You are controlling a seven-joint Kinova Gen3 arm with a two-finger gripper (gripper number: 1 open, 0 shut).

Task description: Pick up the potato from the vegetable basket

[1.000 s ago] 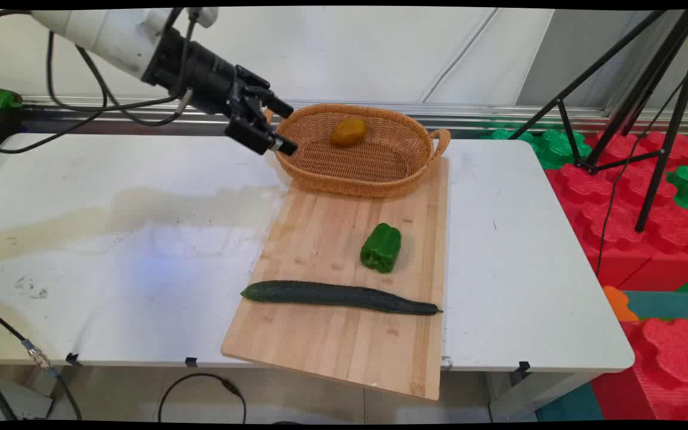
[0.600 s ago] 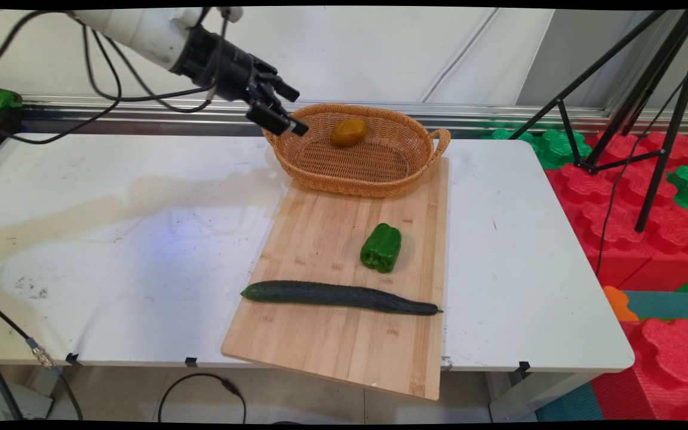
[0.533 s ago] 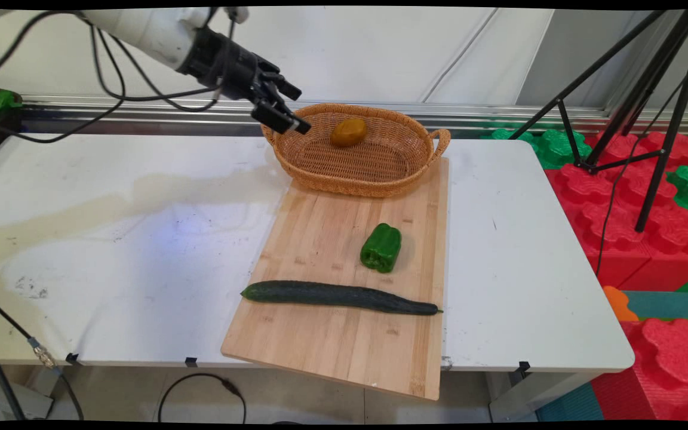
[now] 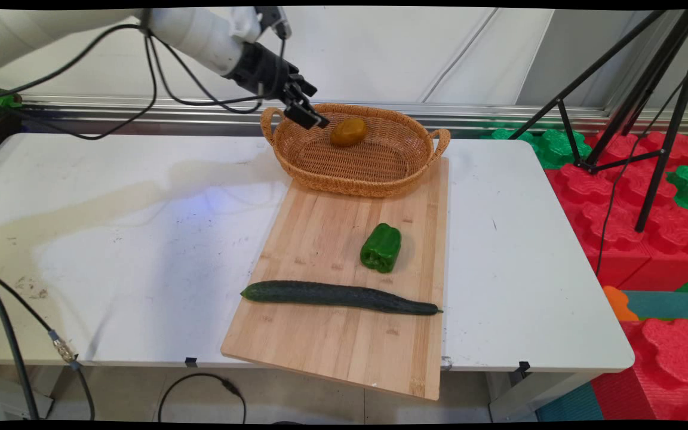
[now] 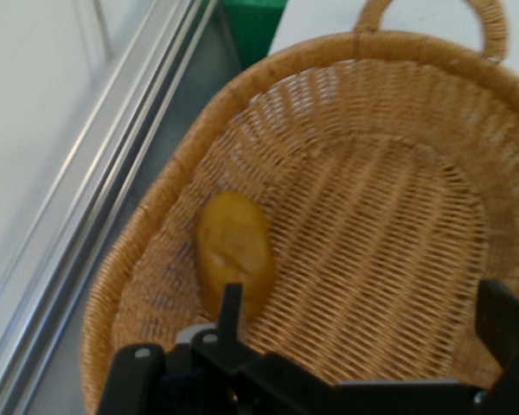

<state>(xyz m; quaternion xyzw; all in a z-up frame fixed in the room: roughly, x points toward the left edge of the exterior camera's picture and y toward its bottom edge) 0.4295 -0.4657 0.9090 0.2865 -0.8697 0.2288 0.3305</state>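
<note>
My gripper (image 4: 313, 107) hangs open over the left end of a woven basket (image 4: 380, 186), just left of a yellow-brown potato (image 4: 348, 132) that lies inside near the back wall. In the hand view the potato (image 5: 233, 246) sits by the left fingertip (image 5: 231, 304), the gripper (image 5: 363, 307) holds nothing, and the basket's weave (image 5: 389, 225) fills most of the picture. The basket stands on the far end of a wooden cutting board (image 4: 332, 352). A green bell pepper (image 4: 381, 247) and a long dark cucumber (image 4: 338, 297) lie on the board nearer the front.
The board overhangs the white table's (image 4: 111, 239) front edge. A black tripod (image 4: 636, 107) and red and green foam blocks (image 4: 648, 203) stand off the table's right side. Black cables (image 4: 141, 77) hang from the arm at the upper left.
The gripper has moved down and to the right, from beside the basket's left handle to above the basket's left end. The vegetables, basket and board have stayed put.
</note>
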